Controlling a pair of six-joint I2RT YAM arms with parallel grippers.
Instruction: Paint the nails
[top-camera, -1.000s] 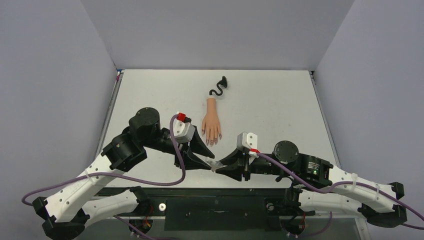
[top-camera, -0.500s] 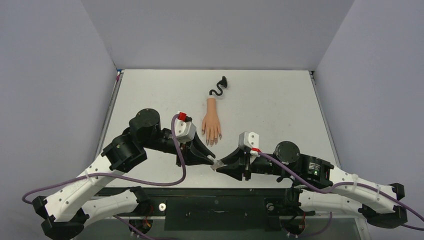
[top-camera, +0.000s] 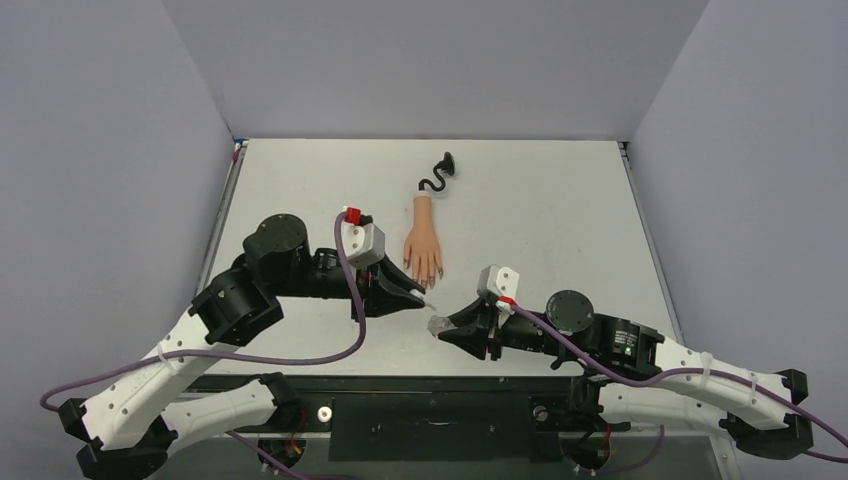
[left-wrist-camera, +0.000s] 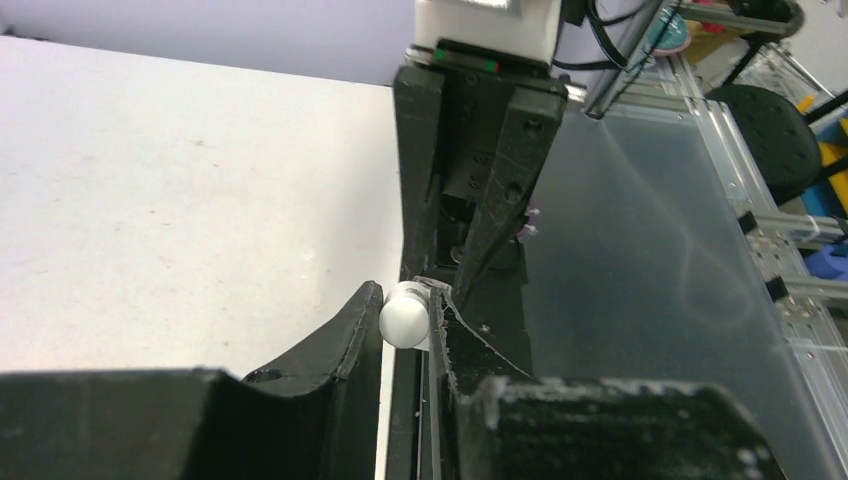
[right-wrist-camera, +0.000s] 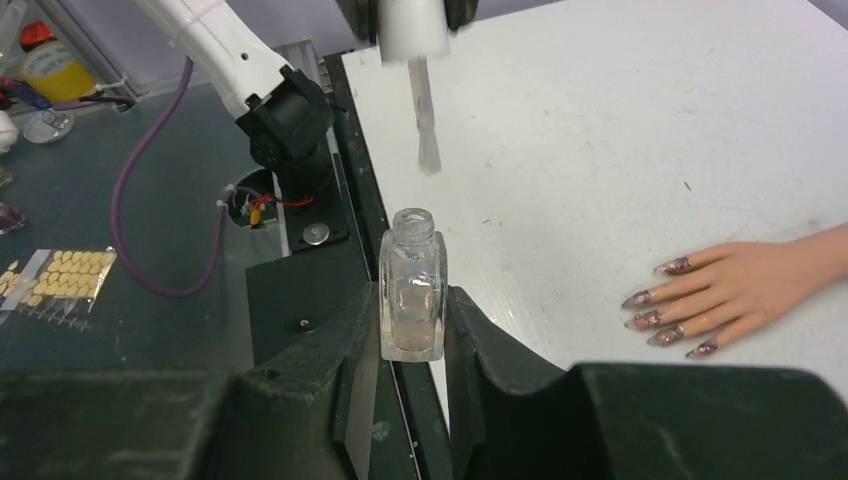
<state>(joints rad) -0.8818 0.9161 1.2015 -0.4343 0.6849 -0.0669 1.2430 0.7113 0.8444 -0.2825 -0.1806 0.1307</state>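
Note:
The peach mannequin hand (top-camera: 423, 248) lies mid-table, fingers toward me, its dark purplish nails (top-camera: 426, 283) (right-wrist-camera: 662, 305) bare of any tool. My right gripper (top-camera: 440, 325) (right-wrist-camera: 412, 300) is shut on the clear polish bottle (right-wrist-camera: 412, 285), whose neck stands uncapped. My left gripper (top-camera: 421, 297) (left-wrist-camera: 408, 303) is shut on the white brush cap (left-wrist-camera: 404, 313) (right-wrist-camera: 413, 25). The thin brush (right-wrist-camera: 427, 125) hangs free just above the bottle's mouth, a short way in front of the fingertips.
The hand's curly black stem (top-camera: 438, 175) reaches toward the far wall. The table's near edge (right-wrist-camera: 370, 230) and the black mounting frame (top-camera: 430, 405) lie nearer to me than both grippers. Grey walls enclose the left, right and back.
My left gripper closed on the cap and drew the brush out of the bottle, moving away toward the mannequin hand. The right gripper kept the bottle almost in place.

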